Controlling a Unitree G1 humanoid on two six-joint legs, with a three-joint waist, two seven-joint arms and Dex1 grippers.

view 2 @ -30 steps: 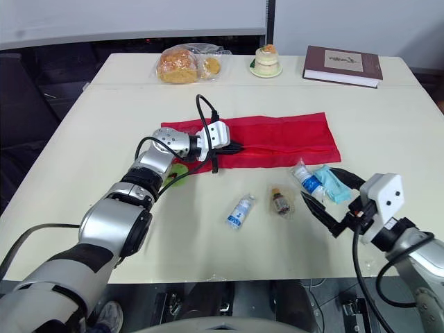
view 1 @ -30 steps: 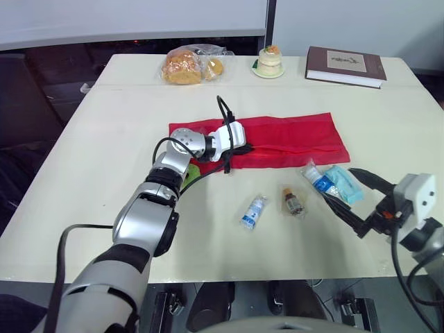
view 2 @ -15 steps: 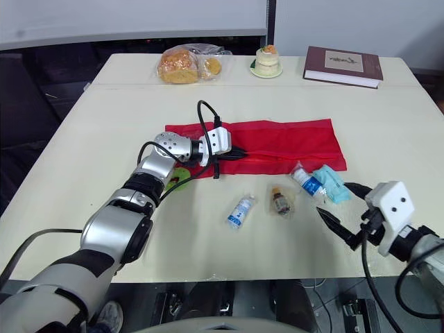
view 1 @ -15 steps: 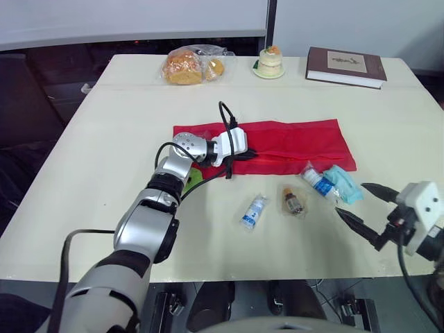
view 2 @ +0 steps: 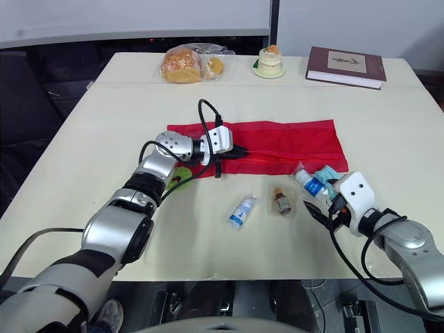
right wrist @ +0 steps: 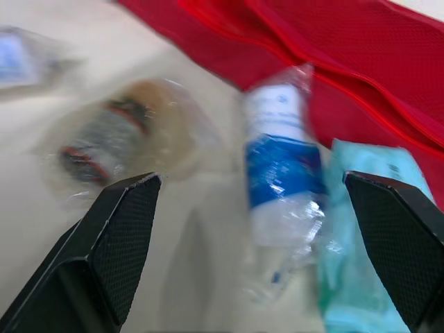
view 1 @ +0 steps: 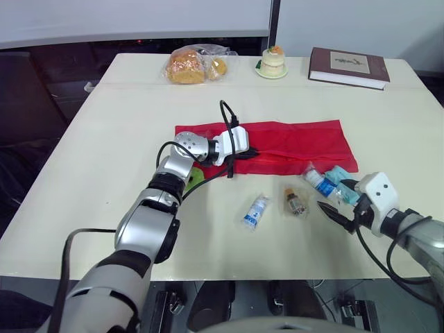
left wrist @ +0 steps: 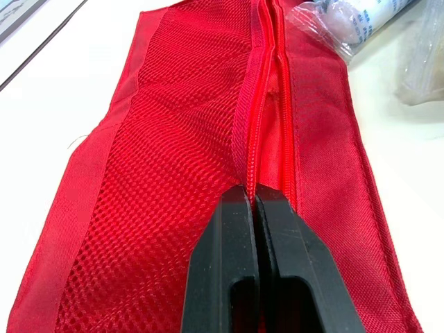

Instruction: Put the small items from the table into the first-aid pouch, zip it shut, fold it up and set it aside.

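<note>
Flat red cloth pouch (view 1: 298,139) on pale counter (view 1: 125,125), left hand (left wrist: 251,200) pinched shut on its zip, right hand (view 1: 332,194) spread wide (2 fingers apart) near small blue-and-white wrapped bottle (view 1: 318,180)

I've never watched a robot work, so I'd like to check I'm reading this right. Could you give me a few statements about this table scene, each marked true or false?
1. The left fingers are pinched shut on the red pouch at its zipper. True.
2. The right fingers grip a bottle. False: they are spread open and hold nothing, close to the wrapped blue-and-white bottle.
3. Every small item is inside the pouch. False: the bottle, a teal packet, a brown vial and a small white vial lie outside it on the table.
4. A book lies at the table's far right corner. True.
</note>
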